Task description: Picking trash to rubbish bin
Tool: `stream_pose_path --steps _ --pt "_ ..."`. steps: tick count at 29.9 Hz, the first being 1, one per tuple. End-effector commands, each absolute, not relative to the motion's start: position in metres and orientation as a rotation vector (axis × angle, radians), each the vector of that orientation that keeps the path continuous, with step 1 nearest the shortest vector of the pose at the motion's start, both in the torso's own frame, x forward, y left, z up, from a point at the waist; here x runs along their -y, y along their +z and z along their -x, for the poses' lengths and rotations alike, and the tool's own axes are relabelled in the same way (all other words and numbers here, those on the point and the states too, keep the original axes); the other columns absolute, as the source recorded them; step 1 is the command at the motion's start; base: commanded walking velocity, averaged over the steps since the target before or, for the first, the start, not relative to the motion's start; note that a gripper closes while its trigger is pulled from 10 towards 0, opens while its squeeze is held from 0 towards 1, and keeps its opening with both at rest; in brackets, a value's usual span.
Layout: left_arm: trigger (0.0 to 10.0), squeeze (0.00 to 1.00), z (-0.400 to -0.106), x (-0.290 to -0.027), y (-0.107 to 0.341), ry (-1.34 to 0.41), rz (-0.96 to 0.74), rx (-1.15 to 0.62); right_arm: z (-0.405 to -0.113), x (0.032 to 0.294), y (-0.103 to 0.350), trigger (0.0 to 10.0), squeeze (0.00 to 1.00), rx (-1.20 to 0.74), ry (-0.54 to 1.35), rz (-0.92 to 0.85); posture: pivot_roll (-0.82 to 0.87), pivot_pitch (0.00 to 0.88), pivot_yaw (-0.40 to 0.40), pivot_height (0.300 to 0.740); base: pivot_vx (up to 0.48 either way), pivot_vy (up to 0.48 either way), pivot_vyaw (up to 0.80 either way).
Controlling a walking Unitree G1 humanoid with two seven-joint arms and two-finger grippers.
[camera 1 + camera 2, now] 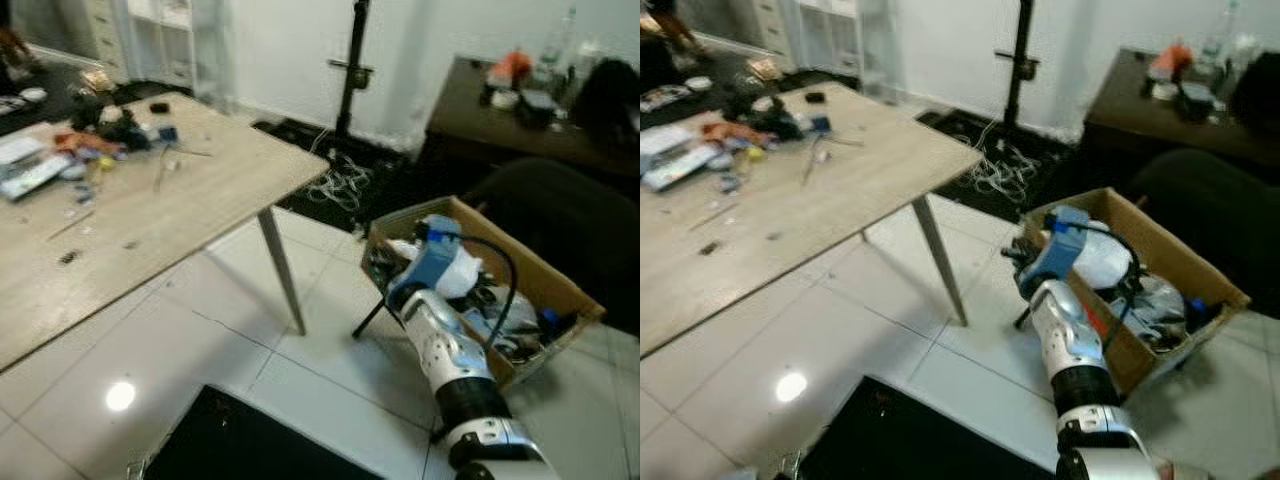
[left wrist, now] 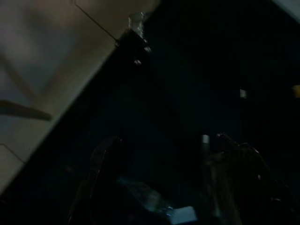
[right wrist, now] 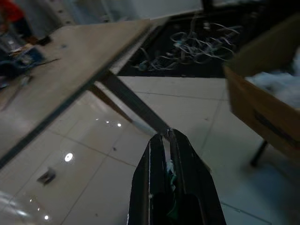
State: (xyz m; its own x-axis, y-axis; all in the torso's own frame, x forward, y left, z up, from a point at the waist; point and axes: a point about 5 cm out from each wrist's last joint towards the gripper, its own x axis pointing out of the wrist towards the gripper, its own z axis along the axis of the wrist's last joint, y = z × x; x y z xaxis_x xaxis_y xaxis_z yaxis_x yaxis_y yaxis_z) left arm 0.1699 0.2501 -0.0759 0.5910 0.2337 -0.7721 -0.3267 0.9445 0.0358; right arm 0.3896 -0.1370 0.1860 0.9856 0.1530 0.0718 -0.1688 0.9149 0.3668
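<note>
Trash litters the worktop (image 1: 150, 210) at left. Right hand (image 3: 167, 143), fingers pressed together on a small scrap (image 3: 169, 169), sits beside the cardboard bin (image 1: 560, 285). Risk: release short of the rim drops the scrap on the floor. Left hand (image 2: 168, 154): state cannot be determined.

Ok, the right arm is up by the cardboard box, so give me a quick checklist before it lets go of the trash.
1. Right gripper shut on something: ok, a small whitish-green scrap sits between the closed fingers.
2. What the scrap is: cannot tell, too small.
3. Gripper above the cardboard box: not ok; the wrist view looks at tiled floor, with the box wall off to the side.
4. Room in the box: ok, white paper and other trash lie inside, below the rim.
5. Left gripper state: cannot tell, its view is too dark.
</note>
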Motion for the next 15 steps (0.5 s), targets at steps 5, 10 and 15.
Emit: stream_pose_path --steps 5,10,15 --pt "10.0 0.0 -0.172 -0.245 -0.077 0.296 0.113 -0.885 -0.39 0.143 0.178 10.0 0.0 0.018 0.118 -0.375 -0.09 0.163 0.02 0.74 0.0 0.0 -0.8" --pt "10.0 0.0 -0.175 -0.242 -0.076 0.279 0.118 -0.873 -0.391 0.146 0.179 10.0 0.0 0.028 0.095 -0.368 -0.09 0.165 0.021 0.74 0.0 0.0 -0.8" --pt "10.0 0.0 -0.182 -0.239 -0.072 0.253 0.131 -0.837 -0.392 0.148 0.179 10.0 0.0 0.032 0.079 -0.365 -0.09 0.168 0.021 0.74 0.0 0.0 -0.8"
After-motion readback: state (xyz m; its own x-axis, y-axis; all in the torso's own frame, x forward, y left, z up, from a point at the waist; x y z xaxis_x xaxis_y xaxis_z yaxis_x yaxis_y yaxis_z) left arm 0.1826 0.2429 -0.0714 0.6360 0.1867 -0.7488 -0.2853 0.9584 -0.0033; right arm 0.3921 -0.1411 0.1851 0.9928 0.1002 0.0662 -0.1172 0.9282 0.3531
